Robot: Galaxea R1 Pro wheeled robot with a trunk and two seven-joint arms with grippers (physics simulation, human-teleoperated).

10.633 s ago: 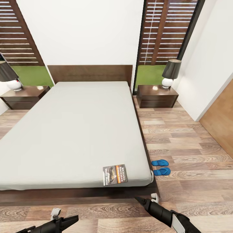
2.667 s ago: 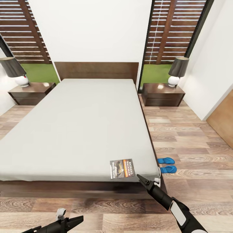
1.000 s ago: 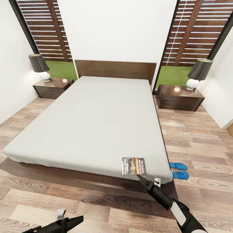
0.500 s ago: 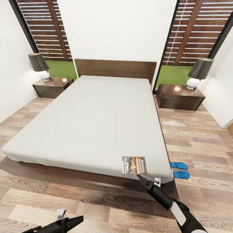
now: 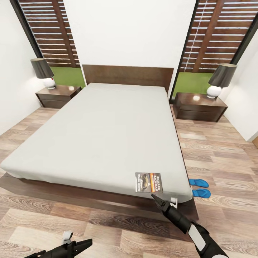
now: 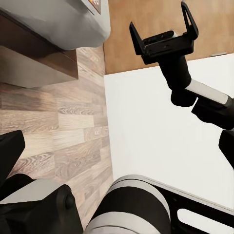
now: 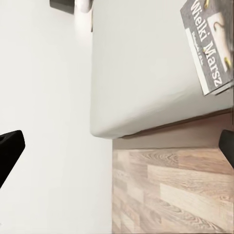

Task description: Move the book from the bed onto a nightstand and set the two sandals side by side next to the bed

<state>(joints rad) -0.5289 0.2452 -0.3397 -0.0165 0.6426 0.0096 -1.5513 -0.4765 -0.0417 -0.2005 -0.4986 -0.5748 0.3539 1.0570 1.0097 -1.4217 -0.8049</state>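
Book [image 5: 148, 182]: flat on the bed [image 5: 104, 132], at its near right corner, not yet held.
Right gripper [image 5: 168, 206]: we see it just below the bed's corner, close to the book; fingers spread wide, empty.
Left gripper [image 5: 73, 245]: low by the floor; whether spread or pressed together, we cannot tell.
Sandals [image 5: 199, 188]: side by side on the floor beside the bed.
Change: our view has swung left over the last seconds; the right gripper holds its place.
Implication: the approach looks finished; we judge the grasp comes next.
Nightstand [image 5: 199, 106]: right of the headboard, well apart from the book.
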